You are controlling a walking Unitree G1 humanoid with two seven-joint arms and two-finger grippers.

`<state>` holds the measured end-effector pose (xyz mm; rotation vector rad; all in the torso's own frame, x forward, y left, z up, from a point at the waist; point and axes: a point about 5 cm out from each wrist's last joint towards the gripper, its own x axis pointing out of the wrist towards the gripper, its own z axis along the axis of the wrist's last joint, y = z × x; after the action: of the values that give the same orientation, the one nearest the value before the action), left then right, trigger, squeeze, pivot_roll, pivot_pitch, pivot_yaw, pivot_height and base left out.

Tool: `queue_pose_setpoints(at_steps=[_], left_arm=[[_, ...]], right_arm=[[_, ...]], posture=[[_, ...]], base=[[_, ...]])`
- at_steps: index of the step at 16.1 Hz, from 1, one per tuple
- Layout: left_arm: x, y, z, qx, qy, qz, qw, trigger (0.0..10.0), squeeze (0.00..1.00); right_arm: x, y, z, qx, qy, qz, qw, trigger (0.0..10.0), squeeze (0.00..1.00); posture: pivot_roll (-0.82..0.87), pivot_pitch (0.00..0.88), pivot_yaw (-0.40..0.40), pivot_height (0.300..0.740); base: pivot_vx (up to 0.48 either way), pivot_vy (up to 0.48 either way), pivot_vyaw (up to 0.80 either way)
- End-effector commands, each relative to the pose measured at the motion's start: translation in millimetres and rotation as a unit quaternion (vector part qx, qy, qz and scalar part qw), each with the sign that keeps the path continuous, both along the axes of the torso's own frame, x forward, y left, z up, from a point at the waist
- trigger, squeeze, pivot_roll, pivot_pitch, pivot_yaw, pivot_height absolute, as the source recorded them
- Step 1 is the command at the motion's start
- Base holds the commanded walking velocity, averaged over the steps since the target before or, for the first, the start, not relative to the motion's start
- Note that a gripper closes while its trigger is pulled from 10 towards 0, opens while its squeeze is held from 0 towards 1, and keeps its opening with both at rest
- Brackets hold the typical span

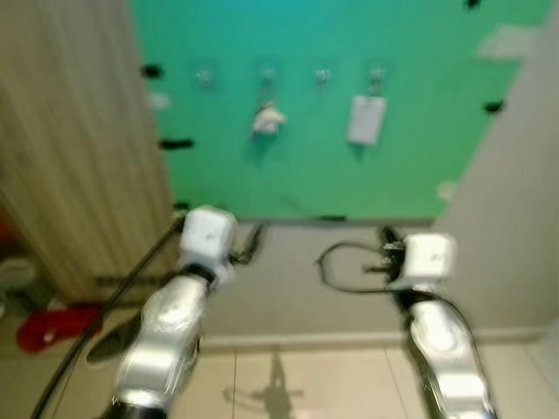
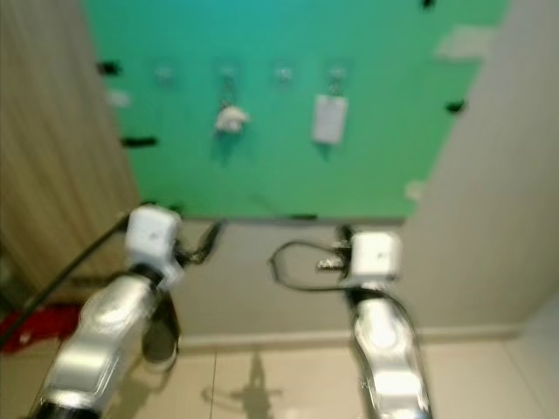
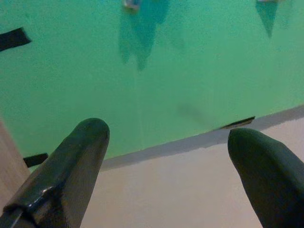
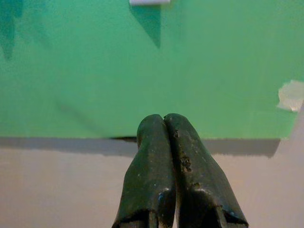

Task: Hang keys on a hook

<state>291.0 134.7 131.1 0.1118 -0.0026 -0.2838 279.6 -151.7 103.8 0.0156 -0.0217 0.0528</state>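
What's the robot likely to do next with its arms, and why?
Probably ease both arms back from the green board. A pale bunch, too blurred to confirm as keys, hangs from the second hook, near a white tag. The left gripper is open and empty, the right gripper shut with nothing visible between its fingers; both sit below the hooks.

A pale bunch of keys [image 1: 268, 119] is seen hanging from the second of four small hooks [image 1: 267, 75] set in a row on the green board [image 1: 410, 166]; details are blurred.
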Motion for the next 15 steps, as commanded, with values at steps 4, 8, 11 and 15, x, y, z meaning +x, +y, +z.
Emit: queue_pose_setpoints(at_steps=[4,8,11,15], left_arm=[[-0.6,-17.8,-2.2,-0.009,0.002,-0.032,0.999,10.0,0.0],[-0.3,-21.1,-2.5,-0.015,0.001,-0.039,0.999,10.0,0.0],[3.2,-21.9,-3.5,-0.015,0.002,-0.039,0.999,10.0,0.0],[2.3,-26.5,-6.0,-0.013,0.003,-0.05,0.999,10.0,0.0]], right_arm=[[-0.9,-13.9,-5.4,-0.014,0.015,-0.016,1.0,10.0,0.0],[-1.9,-14.7,-7.4,-0.021,0.022,-0.017,0.999,10.0,0.0],[-1.2,-15.0,-9.7,-0.024,0.026,-0.016,0.999,10.0,0.0],[-1.2,-13.6,-10.2,-0.026,0.031,-0.011,0.999,10.0,0.0]], posture=[[-0.05,0.0,-0.019,0.74],[-0.06,0.0,-0.015,0.74],[-0.06,0.0,-0.013,0.74],[-0.07,0.0,-0.009,0.74]], base=[[0.122,-0.311,0.0],[0.269,-0.395,0.0],[0.274,-0.391,0.0],[0.277,-0.387,0.0]])
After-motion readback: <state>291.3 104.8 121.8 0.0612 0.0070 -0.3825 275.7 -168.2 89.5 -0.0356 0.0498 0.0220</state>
